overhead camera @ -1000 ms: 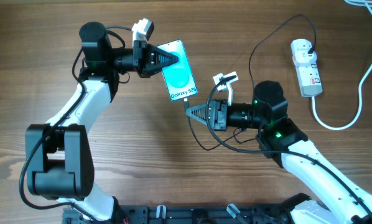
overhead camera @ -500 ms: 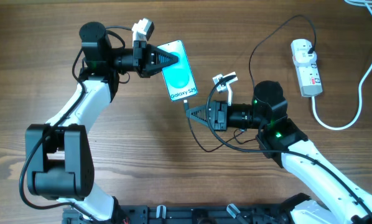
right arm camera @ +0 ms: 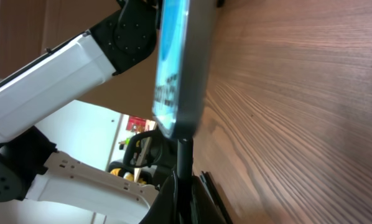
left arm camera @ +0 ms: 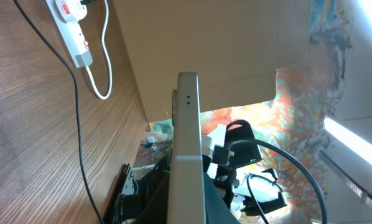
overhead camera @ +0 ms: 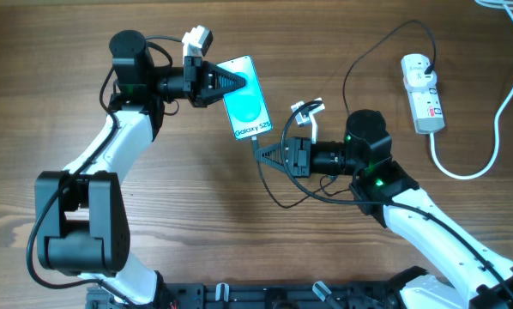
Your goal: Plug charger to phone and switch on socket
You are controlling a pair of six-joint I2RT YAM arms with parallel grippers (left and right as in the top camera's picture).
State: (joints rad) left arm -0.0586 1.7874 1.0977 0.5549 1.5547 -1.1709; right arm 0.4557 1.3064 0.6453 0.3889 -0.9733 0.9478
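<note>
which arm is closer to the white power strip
Right. The right arm sits just inward of the power strip, a short gap between them; the left arm is much farther off, on the far side of the phone.

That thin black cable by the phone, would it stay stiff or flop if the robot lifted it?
Probably floppy: the thin black cable lies in loose curves across the wooden table. It looks light, so it would likely trail behind the right gripper. Only the short tip at the cyan-screened phone seems rigid.
</note>
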